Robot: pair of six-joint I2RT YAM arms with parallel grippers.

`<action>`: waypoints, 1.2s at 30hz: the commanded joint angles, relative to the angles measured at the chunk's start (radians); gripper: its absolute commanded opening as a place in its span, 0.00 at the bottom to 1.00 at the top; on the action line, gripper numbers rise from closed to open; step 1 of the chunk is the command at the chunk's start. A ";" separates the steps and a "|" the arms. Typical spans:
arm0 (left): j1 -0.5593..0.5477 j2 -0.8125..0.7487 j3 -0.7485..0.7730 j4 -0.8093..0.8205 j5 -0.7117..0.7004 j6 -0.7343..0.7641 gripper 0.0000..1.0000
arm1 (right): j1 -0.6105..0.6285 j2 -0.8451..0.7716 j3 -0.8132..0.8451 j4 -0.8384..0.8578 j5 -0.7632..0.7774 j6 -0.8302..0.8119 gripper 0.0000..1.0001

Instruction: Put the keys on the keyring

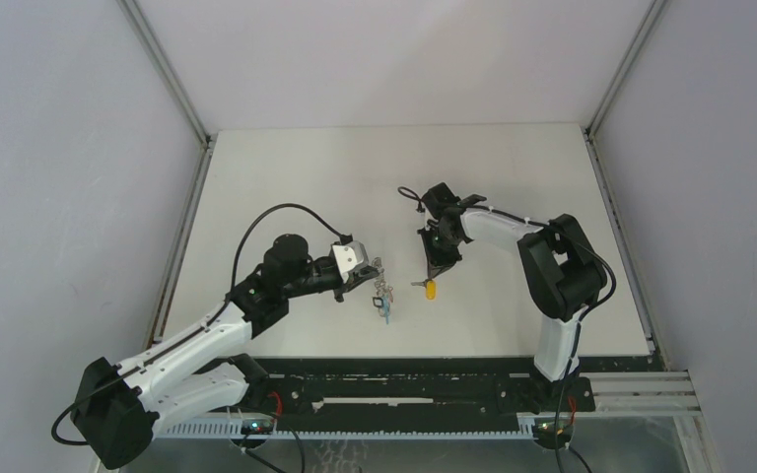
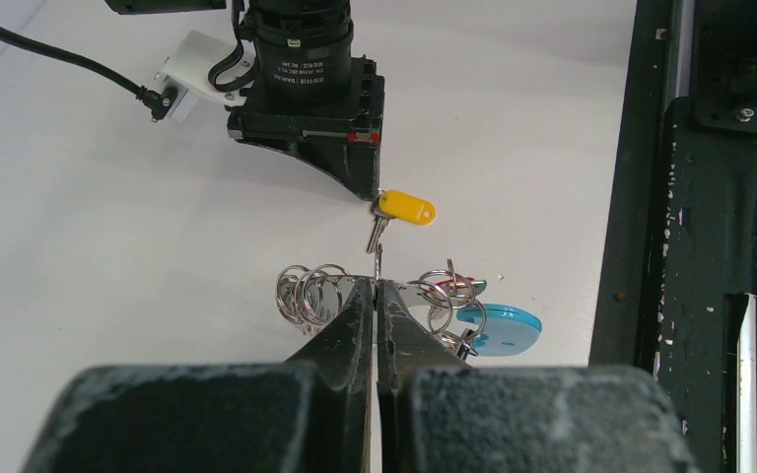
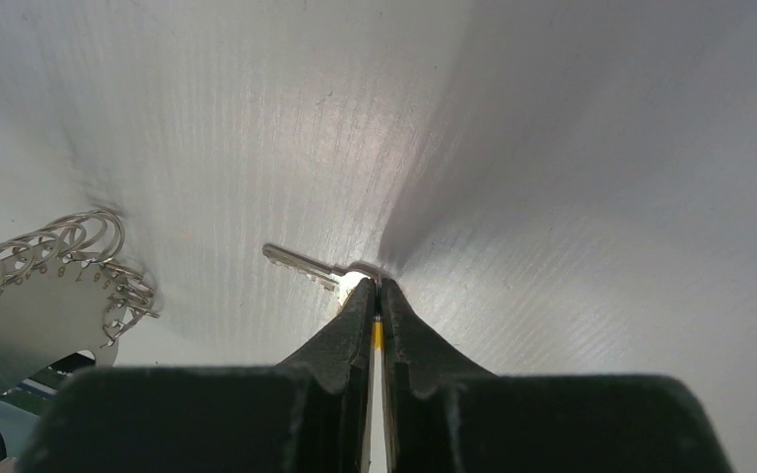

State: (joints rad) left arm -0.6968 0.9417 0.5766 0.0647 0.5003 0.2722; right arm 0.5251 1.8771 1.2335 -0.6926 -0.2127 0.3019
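A key with a yellow head (image 2: 406, 207) and a silver blade (image 3: 299, 262) lies on the white table, and my right gripper (image 3: 377, 286) is shut on it where the blade meets the head. From above, the yellow key (image 1: 431, 289) sits just below the right gripper (image 1: 433, 273). The keyring (image 2: 310, 292), a thin metal piece with small wire rings, a cyan tag (image 2: 501, 330) and a red bit, is pinched at its edge by my shut left gripper (image 2: 377, 286). The keyring (image 1: 384, 294) hangs right of the left gripper (image 1: 367, 264), a short gap from the key.
A black rail (image 2: 710, 246) runs along the table's near edge, close to the cyan tag. Grey enclosure walls (image 1: 79, 177) stand on both sides and at the back. A black cable (image 1: 409, 200) loops off the right wrist.
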 commanded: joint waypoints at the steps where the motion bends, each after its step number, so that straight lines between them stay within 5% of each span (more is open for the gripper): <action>1: 0.008 -0.013 0.019 0.056 0.004 -0.011 0.00 | -0.004 -0.001 0.030 -0.003 0.005 0.000 0.03; 19: 0.008 -0.014 0.019 0.053 0.003 -0.010 0.00 | 0.003 0.015 0.030 -0.017 -0.022 -0.011 0.12; 36: 0.008 -0.013 0.015 0.057 -0.004 -0.006 0.00 | 0.032 -0.121 0.005 -0.001 0.041 -0.087 0.00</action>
State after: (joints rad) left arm -0.6968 0.9417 0.5766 0.0647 0.4999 0.2722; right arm 0.5381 1.8778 1.2331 -0.7181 -0.2134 0.2749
